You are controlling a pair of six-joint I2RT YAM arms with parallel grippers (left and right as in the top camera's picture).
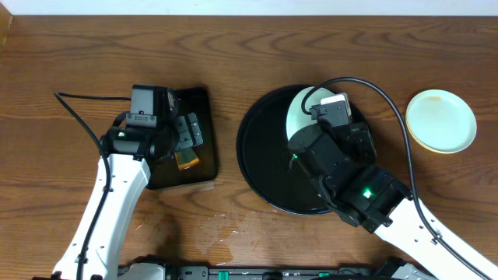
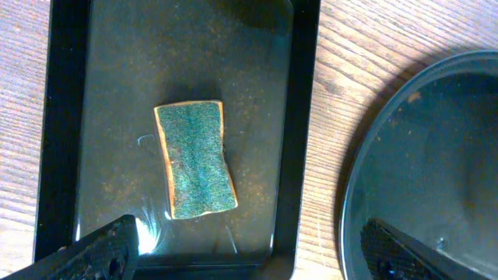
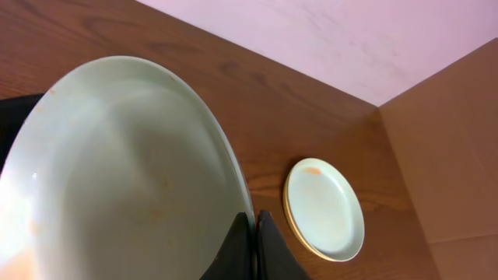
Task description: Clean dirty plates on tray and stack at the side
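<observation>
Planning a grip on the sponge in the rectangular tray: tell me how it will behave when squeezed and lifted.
The sponge probably squashes easily: its long sides bow inward. It is likely light, though perhaps soaked, since water glints on the rectangular tray beside it. Its flat slab shape should not roll.

Tray [image 1: 261,159] glossy black; plates [image 1: 441,120] smooth, slight sheen; sponge [image 2: 194,159] rough, fibrous; table [image 1: 249,47] wood-grain.
</observation>
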